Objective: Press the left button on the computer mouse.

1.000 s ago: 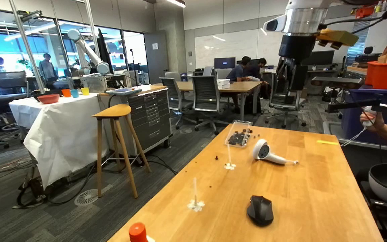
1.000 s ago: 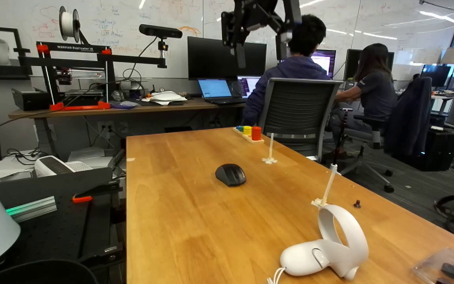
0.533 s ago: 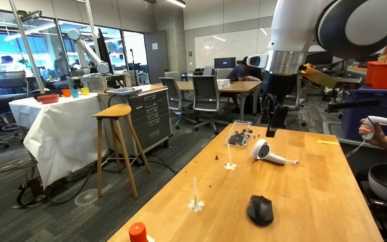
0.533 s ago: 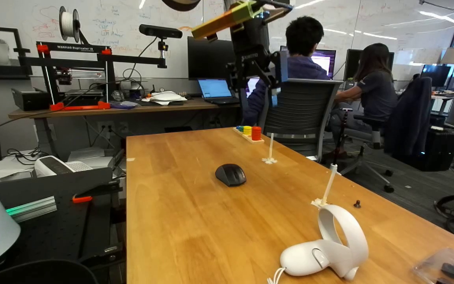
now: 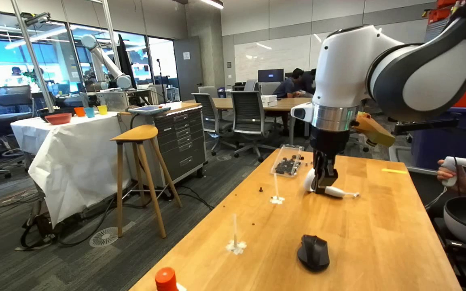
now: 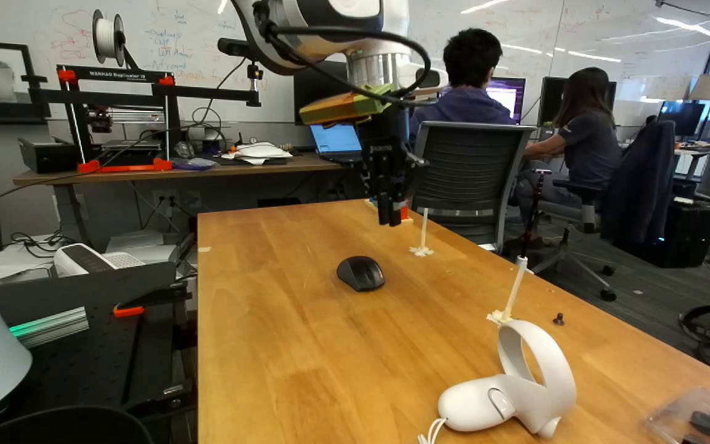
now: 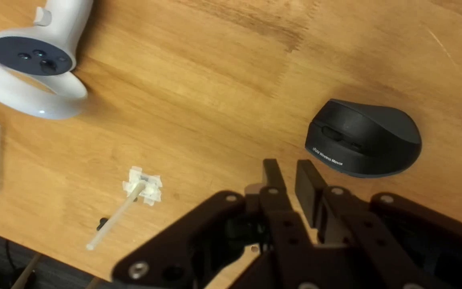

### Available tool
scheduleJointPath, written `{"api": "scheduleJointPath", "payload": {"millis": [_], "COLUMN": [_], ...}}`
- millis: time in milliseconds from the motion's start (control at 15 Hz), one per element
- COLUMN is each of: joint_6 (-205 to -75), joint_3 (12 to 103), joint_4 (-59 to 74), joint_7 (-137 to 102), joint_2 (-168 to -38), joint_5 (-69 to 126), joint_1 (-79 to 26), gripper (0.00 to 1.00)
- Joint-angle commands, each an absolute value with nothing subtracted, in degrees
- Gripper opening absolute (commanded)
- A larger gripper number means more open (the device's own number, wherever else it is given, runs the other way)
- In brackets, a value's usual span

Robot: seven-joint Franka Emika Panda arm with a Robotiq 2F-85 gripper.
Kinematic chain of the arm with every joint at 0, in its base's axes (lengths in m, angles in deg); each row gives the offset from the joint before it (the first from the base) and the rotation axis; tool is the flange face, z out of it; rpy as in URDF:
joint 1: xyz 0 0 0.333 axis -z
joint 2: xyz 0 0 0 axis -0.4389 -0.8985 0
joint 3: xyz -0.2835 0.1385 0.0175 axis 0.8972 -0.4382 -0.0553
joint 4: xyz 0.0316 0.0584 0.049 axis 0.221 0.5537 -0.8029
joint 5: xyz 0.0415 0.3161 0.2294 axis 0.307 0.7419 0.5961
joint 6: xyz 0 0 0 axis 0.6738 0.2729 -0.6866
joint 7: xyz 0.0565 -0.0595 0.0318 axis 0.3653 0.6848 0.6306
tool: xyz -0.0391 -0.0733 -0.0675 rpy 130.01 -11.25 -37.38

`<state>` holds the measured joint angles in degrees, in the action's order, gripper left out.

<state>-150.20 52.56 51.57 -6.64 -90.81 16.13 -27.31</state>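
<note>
The black computer mouse (image 7: 369,140) lies on the wooden table, in view in both exterior views as well. Its wheel end points left in the wrist view. The left button (image 7: 324,145) is the part of the shell just below the wheel there, near white lettering. My gripper (image 7: 288,163) hangs above the table with its fingers drawn close together. A narrow gap stays between them, with only table seen through it. In the wrist view the fingertips appear just left of and below the mouse, apart from it. In an exterior view the gripper (image 6: 387,219) is higher than the mouse (image 6: 361,273).
A white controller (image 7: 60,40) lies on the table. Thin upright sticks (image 5: 235,232) are taped down along one side. A clear box of dark bits (image 5: 288,161) and an orange-red piece (image 5: 166,279) stand near the edges. Small dark bits are scattered about.
The arm has come down from high up toward the table. My gripper's fingers have moved from wide apart to a narrow gap. The mouse has stayed in place.
</note>
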Motion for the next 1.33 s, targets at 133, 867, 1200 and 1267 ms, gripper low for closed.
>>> {"api": "scheduleJointPath", "payload": {"millis": [133, 867, 1200, 1267], "joint_6": [-155.5, -166.2, -166.8, -166.8], "joint_3": [52.9, 60.0, 58.7, 58.4], "joint_4": [51.7, 47.5, 46.9, 46.8], "joint_7": [-14.3, -33.9, -35.2, -35.1], "joint_2": [-96.9, -108.1, -109.7, -109.7], "joint_5": [11.0, -5.7, -3.4, -2.8], "joint_1": [-29.4, -36.4, -36.1, -35.8], "gripper": [0.0, 0.0, 0.0, 0.0]}}
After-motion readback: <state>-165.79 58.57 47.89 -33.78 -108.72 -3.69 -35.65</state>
